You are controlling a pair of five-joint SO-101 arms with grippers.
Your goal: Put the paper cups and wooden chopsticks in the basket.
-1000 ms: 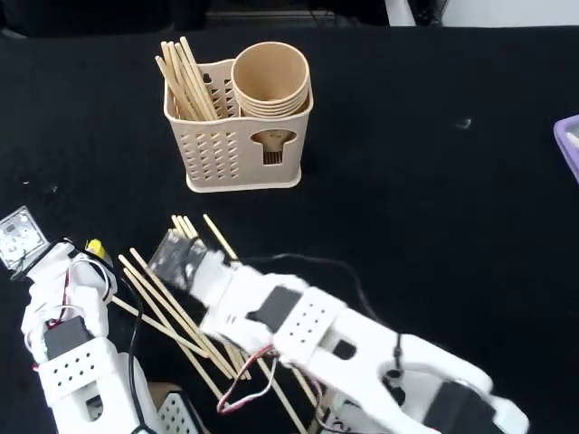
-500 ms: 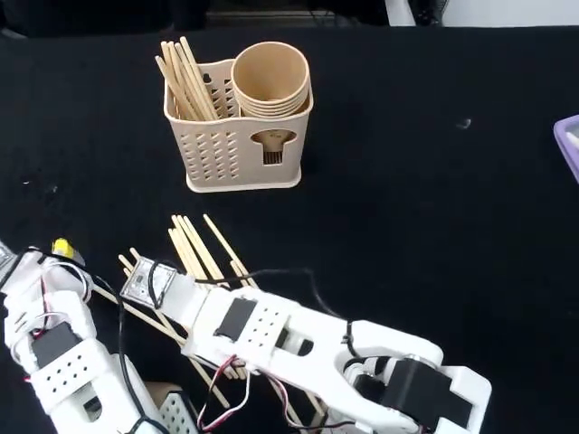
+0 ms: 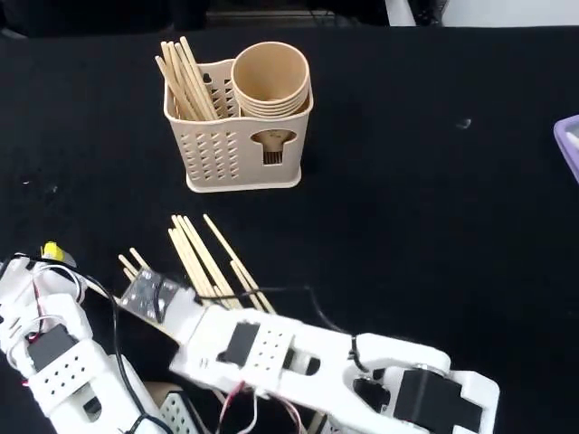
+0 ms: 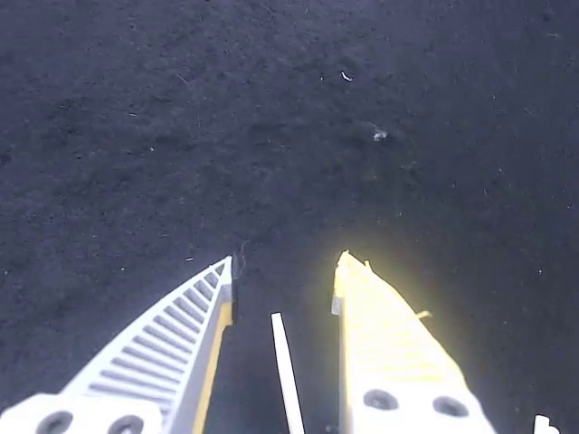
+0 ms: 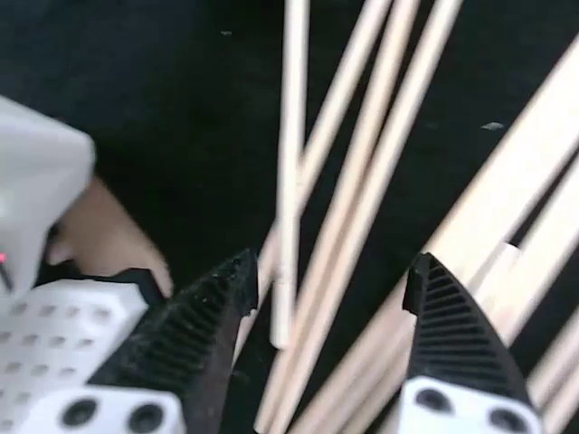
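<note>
The beige basket stands at the back of the black table, with several chopsticks upright in one compartment and stacked paper cups in the other. Loose wooden chopsticks lie fanned out nearer the front. My right arm stretches over this pile. Its gripper is open just above the chopsticks, black fingers either side of several sticks. My left arm is at the front left. Its gripper is open over bare table, with a thin pale stick end between the fingers.
A purple object pokes in at the right edge. A tan object lies partly hidden between the two arm bases. The two arms sit close together at the front left.
The right arm has swung left and toward the front, so its gripper now sits low over the loose chopsticks. The left arm has shifted left.
</note>
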